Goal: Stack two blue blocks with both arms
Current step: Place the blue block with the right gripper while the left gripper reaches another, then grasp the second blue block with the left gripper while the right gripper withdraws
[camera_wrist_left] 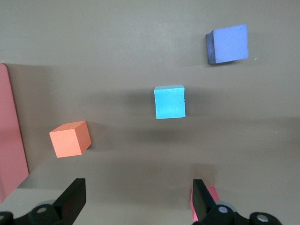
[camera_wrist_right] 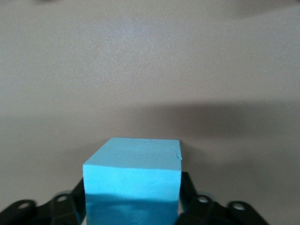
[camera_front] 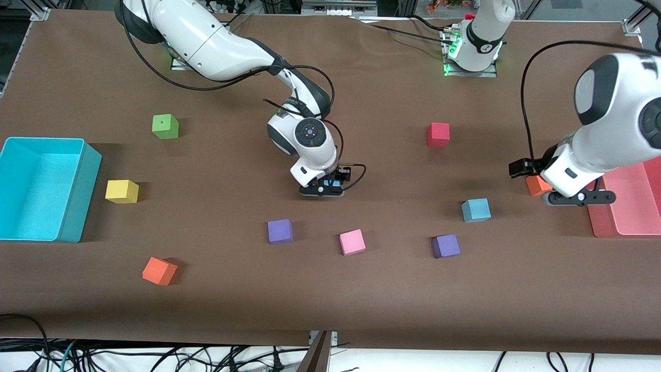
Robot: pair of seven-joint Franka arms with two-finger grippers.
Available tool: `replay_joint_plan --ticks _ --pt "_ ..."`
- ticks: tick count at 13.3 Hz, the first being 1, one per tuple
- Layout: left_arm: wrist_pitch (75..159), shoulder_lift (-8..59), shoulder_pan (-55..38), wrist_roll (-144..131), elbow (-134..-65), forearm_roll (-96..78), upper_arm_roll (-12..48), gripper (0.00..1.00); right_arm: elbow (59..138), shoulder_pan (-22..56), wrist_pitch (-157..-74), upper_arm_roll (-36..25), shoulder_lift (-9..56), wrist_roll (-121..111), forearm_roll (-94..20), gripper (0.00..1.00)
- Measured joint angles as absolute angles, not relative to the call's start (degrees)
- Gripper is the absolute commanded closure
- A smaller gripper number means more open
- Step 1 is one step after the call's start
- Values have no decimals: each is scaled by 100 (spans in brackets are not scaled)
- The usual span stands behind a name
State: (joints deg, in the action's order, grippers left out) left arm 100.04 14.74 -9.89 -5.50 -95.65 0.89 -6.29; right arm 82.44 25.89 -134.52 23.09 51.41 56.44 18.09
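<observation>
Releasing one small sky-blue foam cube (camera_wrist_right: 132,180), your right gripper (camera_front: 323,189) is opening around it over the brown table (camera_front: 361,299). Your other sky-blue foam cube (camera_front: 475,210) is sitting near the red tray (camera_front: 630,212). Your left gripper (camera_wrist_left: 136,199) is hanging wide open beside that cube, holding nothing.
</observation>
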Motion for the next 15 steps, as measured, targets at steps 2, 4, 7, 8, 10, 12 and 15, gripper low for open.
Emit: replay_joint_plan --ticks 2,4,7,8,10,12,15 --pt "10083 1555 -989 -547 -9626 89 -629 0 8231 2596 -13467 2311 5141 5644 1814 0" --pt "10197 1644 -990 -547 -9666 89 -628 0 8202 2602 -13469 2316 5141 5644 1815 0" --pt "11012 1848 -1016 -550 -10049 12 -619 0 8070 2609 -13472 2325 5082 5641 1816 0" --pt "11381 1932 -1022 -550 -10238 -68 -617 0 8033 2609 -13444 2325 5003 5636 1816 0" --pt "11990 2124 -1031 -550 -10547 -167 -616 0 8013 2607 -13277 2351 4798 5627 1816 0" --pt "12351 2323 -1064 -550 -10680 -353 -615 0 8007 2585 -13019 2373 4574 5506 1816 0" --pt "12890 2643 -1145 -550 -10767 -516 -609 0 8004 2472 -12367 2404 4197 5053 1816 0"
